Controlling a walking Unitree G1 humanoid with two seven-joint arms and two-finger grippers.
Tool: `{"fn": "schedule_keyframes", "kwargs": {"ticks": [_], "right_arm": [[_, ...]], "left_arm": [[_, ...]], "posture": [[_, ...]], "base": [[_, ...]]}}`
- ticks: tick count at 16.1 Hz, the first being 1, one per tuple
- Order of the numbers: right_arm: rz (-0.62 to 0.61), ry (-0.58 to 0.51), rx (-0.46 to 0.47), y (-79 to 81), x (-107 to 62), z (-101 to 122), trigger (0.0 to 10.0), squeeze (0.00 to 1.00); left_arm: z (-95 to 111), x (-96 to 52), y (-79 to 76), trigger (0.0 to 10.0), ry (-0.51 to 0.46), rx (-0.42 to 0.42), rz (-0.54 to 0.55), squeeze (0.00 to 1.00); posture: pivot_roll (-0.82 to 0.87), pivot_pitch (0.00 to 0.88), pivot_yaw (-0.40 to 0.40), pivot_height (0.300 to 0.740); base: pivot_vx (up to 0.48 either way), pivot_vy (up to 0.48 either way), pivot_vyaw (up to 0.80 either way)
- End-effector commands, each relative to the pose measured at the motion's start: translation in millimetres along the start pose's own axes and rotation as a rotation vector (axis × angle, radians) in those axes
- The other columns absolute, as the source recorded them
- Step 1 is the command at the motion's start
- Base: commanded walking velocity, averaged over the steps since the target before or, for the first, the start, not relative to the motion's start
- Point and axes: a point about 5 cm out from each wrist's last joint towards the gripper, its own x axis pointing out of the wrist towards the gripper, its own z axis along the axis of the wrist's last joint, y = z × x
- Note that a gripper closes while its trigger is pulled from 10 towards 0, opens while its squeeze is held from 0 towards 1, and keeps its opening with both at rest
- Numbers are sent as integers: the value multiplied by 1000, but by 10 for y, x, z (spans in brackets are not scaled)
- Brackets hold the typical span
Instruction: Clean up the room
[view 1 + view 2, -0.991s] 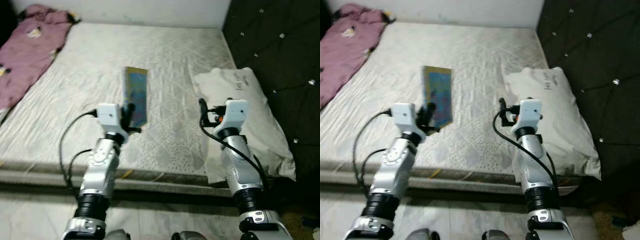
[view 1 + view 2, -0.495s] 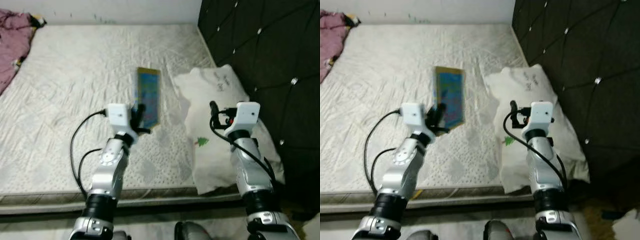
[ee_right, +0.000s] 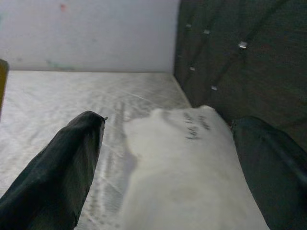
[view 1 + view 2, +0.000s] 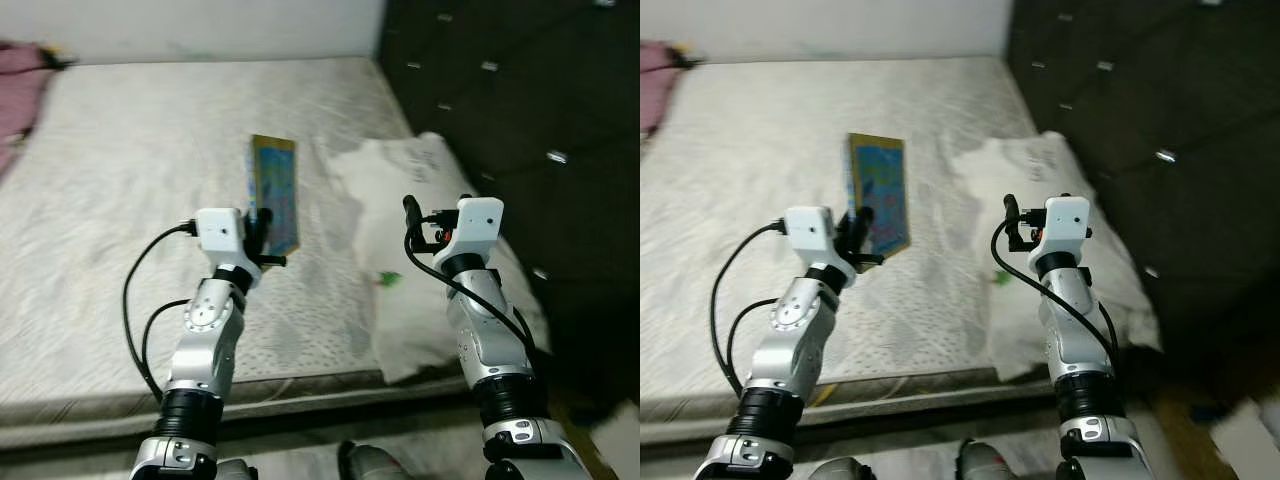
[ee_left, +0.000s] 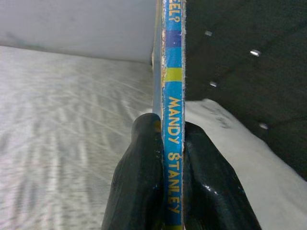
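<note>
Ahead, white pillow (image 4: 425, 230), tufted headboard (image 4: 500, 90)

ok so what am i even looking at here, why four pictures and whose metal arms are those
The silver arms belong to a humanoid robot tidying a bedroom. Two pictures come from cameras in its head, looking down at a bare mattress. The other two come from a camera on each wrist, looking along that arm's two black fingers. The left gripper is shut on a thin picture book, held upright by its spine, which reads "Mandy Stanley". The right gripper is open, hovering over a white pillow that lies against a dark tufted headboard. A pink blanket lies at the far left.
</note>
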Motion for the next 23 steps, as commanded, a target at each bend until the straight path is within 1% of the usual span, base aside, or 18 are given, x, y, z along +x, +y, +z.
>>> {"fn": "schedule_keyframes", "kwargs": {"ticks": [1,5,6,8,13,15,21,23], "right_arm": [[3,7,-3,-10,1,-15,10000,0],[3,8,-4,-6,-2,-18,10000,0],[3,9,-4,-6,-8,-25,10000,0],[0,12,-3,-8,-10,-34,10000,0],[-4,16,0,-9,-18,-41,10000,0],[-3,18,2,-3,-43,-56,10000,0],[0,31,1,14,-97,-98,10000,0],[-1,32,-2,2,-107,-95,10000,0]], "left_arm": [[81,26,-2,10000,-30,10,-6,0],[87,26,0,10000,-32,9,0,0],[87,22,0,10000,-35,-9,1,0],[90,24,4,10000,-34,-7,2,0],[76,9,-3,10000,-30,-11,2,0],[54,-23,0,10000,-23,-23,7,0],[14,-84,-21,10000,-3,-20,4,0],[11,-104,-17,10000,2,-58,9,0]], "posture": [[-50,84,6,740],[-50,92,7,740],[-50,92,7,740],[-49,94,6,740],[-48,100,6,740],[-46,107,5,740],[-44,132,4,740],[-46,151,2,740]], "base": [[0,-368,0],[0,-331,0],[0,0,0],[0,0,0],[0,0,-759],[0,0,0],[0,0,0],[0,0,0]]}}
